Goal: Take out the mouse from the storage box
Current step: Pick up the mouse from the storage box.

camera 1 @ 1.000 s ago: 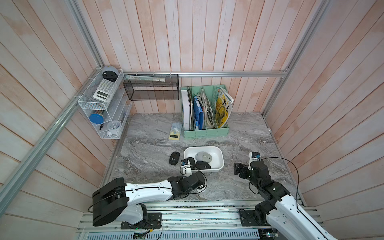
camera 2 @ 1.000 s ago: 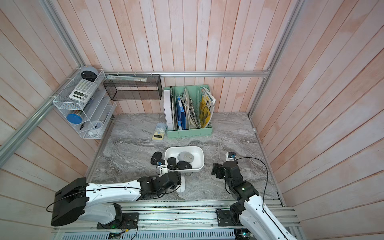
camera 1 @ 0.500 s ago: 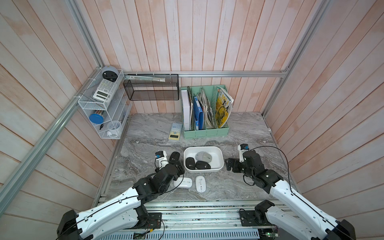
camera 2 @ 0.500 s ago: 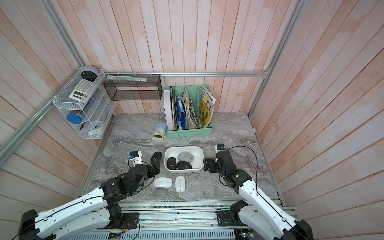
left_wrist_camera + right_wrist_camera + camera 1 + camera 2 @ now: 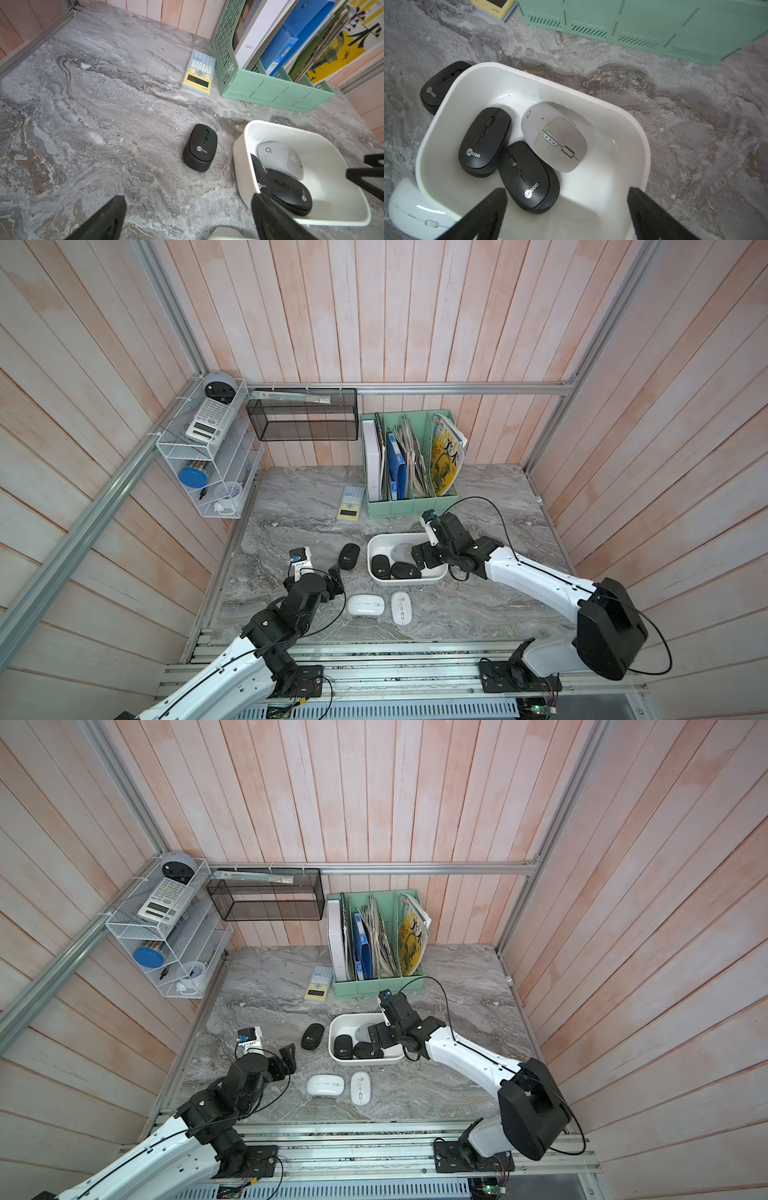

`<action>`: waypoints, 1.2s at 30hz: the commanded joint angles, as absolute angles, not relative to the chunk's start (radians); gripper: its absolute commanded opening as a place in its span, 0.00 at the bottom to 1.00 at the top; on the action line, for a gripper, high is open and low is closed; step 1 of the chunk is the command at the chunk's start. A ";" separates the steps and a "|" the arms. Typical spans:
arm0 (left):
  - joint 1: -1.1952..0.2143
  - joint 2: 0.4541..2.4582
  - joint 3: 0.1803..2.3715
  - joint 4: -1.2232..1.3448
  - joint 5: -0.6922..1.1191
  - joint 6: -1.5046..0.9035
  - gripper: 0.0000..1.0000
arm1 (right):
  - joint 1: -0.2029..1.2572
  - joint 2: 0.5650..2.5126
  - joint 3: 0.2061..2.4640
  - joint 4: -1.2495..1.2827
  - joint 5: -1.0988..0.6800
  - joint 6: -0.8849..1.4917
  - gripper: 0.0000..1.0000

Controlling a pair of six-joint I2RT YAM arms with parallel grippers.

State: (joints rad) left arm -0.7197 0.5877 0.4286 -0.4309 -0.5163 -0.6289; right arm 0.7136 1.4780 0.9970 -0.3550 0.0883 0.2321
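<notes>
Right gripper (image 5: 566,192), jaws apart and empty, hangs over the box (image 5: 602,187), three mice (image 5: 529,176) inside just ahead of its fingertips; left gripper (image 5: 189,198), likewise apart and empty, stands near the box

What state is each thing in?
White shallow plastic storage box: holds three mice.
Two black plastic mice: in box.
Grey oval mouse: in box.
Third black mouse: on grey marble table beside box.
Two glossy white mice: on table.
Left pincer: open, empty.
Right pincer: open, empty, above box.
</notes>
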 commanded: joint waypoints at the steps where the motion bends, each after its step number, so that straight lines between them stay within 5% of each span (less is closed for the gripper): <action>1: -0.713 0.524 0.406 -0.392 -0.490 -0.569 1.00 | 0.729 1.545 1.068 -0.413 0.073 0.145 0.98; 13: -0.700 0.439 0.383 -0.397 -0.483 -0.563 1.00 | 0.736 1.830 1.341 -0.615 0.013 -0.040 0.91; 36: -0.686 0.477 0.387 -0.379 -0.447 -0.558 1.00 | 0.743 1.996 1.443 -0.636 0.113 -0.132 0.93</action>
